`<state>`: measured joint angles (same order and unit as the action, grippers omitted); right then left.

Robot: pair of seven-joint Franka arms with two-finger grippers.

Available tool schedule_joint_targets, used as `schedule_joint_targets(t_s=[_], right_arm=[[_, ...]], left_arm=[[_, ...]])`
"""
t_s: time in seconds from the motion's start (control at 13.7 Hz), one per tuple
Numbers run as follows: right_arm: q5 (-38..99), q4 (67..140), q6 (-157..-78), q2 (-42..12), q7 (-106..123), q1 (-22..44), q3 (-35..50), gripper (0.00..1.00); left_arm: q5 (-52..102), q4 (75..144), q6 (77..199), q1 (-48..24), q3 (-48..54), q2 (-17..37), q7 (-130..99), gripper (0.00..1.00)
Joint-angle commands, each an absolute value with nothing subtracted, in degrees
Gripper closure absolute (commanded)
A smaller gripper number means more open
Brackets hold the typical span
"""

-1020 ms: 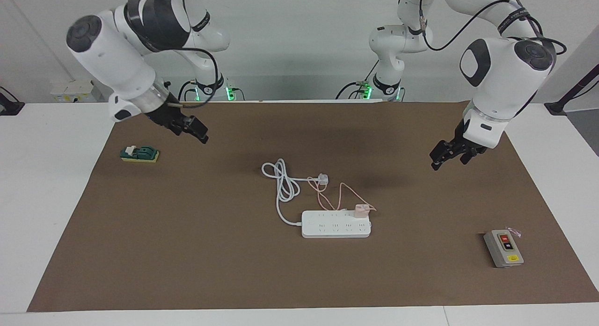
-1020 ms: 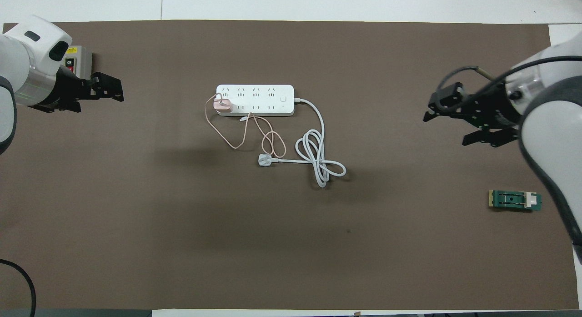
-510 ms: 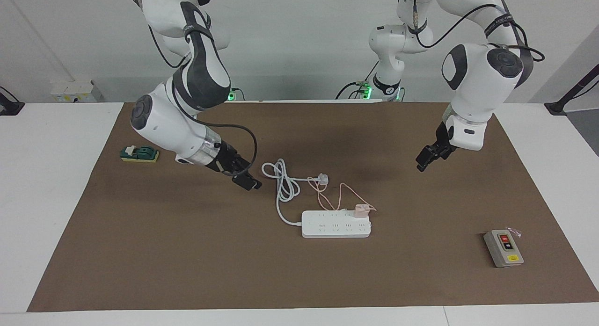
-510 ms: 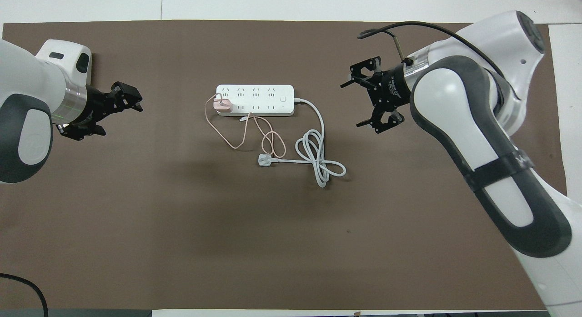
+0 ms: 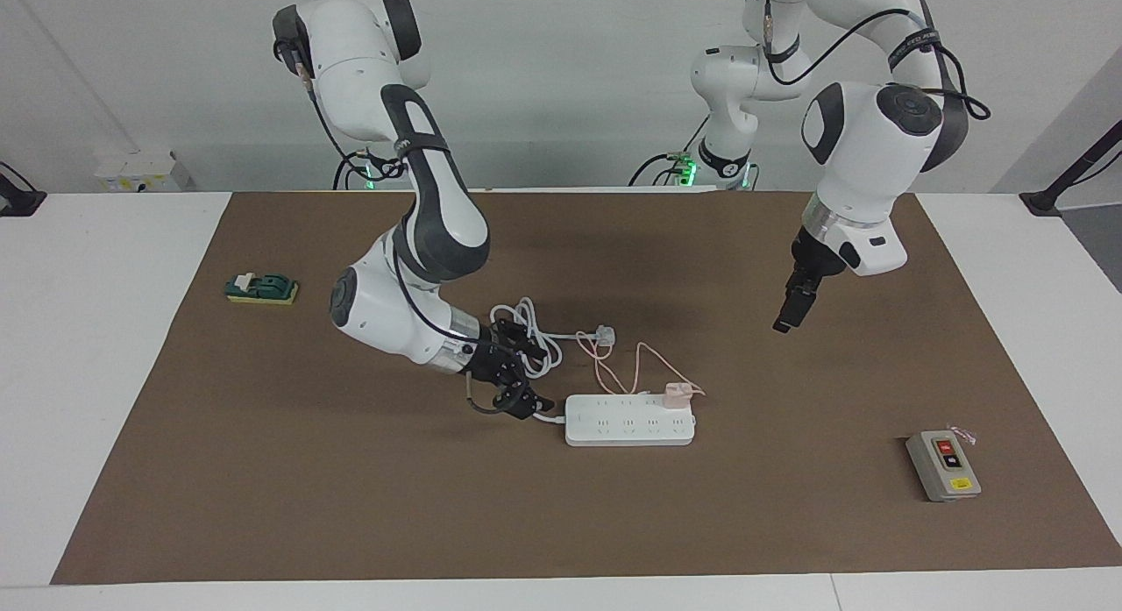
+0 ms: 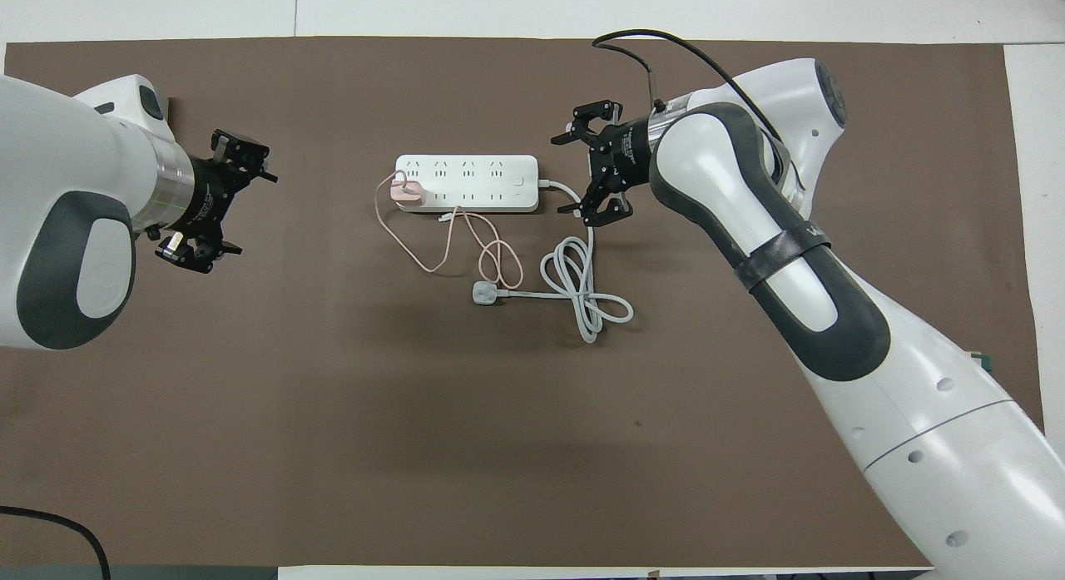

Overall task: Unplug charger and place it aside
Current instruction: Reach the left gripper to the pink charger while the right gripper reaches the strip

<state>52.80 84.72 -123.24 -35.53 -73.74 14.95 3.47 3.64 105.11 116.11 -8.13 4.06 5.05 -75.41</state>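
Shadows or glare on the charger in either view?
Facing view: soft arm shadows fall on the brown mat nearer to the robots than the power strip; the charger is evenly lit, with no glare. Overhead view: faint shadow patches lie on the mat beside the cords, and the charger is unobstructed.

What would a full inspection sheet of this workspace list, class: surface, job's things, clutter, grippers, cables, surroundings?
Surface: brown mat on a white table.
Job's things: charger plugged into the power strip, at its end toward the left arm.
Clutter: green switch block; grey button box.
Grippers: right gripper open, low beside the strip's corded end; left gripper open, up over bare mat.
Cables: pink cable looped; white cord coiled, its plug lying loose.
Surroundings: white wall; small white box at the back; black stands at the sides.
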Motion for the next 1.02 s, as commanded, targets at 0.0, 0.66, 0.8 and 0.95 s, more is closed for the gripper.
schedule_joint_targets(t_s=[0.0,0.66,0.8,0.95], right_arm=[[56.7,80.1,-123.3,-40.2,-76.2,14.9,3.4,0.0],[57.1,72.8,-128.5,-48.6,-80.4,17.7,3.3,0.0],[56.7,72.1,-128.9,-49.0,-80.6,18.1,3.3,0.0],[56.6,72.1,-132.9,-49.3,-80.4,20.0,3.3,0.0]], left_arm=[[6.4,99.2,114.7,-9.8,3.1,11.3,-87.9,0.0],[2.6,88.5,113.0,-19.2,2.6,25.0,-107.8,0.0],[3.0,88.5,112.7,-18.5,2.7,25.0,-109.0,0.0],[3.2,88.4,113.4,-19.1,2.7,25.1,-112.4,0.0]])
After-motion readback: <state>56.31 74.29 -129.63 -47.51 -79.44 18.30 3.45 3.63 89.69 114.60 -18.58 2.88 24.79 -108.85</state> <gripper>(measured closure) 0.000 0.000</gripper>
